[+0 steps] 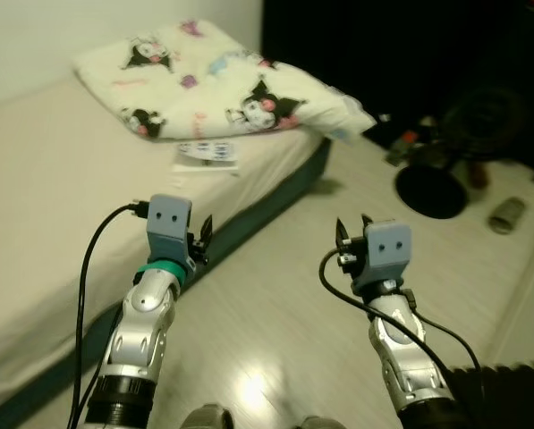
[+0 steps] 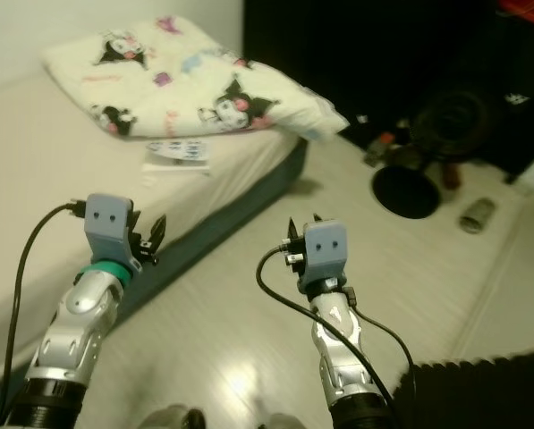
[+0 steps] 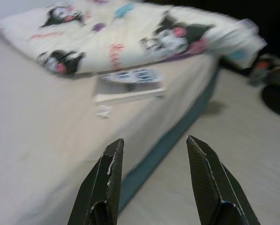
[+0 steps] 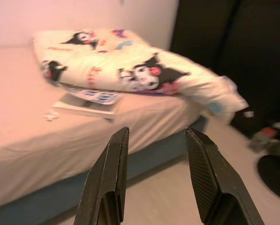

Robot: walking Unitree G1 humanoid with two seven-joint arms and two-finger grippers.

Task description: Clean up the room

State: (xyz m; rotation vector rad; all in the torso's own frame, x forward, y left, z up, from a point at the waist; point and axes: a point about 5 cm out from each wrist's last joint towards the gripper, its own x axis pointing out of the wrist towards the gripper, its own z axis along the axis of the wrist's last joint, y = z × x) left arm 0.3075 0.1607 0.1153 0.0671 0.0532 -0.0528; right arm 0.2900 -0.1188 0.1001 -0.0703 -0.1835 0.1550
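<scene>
From the left eye view, the left gripper [image 1: 202,234] and right gripper [image 1: 351,234] are raised over the floor beside the bed [image 1: 34,223], holding nothing; a folded quilt [image 1: 213,80] lies at the bed's far corner with a flat book [image 1: 207,154] just beside it, partly tucked under its edge; a small can [image 1: 507,214] lies on the floor well to the right, near a black round base [image 1: 431,190]; the right eye view gives the same layout; in the left wrist view the 2 fingers [image 3: 107,173] stand spread apart, released, aimed at the book [image 3: 128,84] and a crumpled white scrap [image 3: 103,111] near it; the right wrist view likewise has its fingers [image 4: 112,173] parted and empty. The book looks light, stiff and thin, best pinched at its free edge; the quilt is soft and bulky.
</scene>
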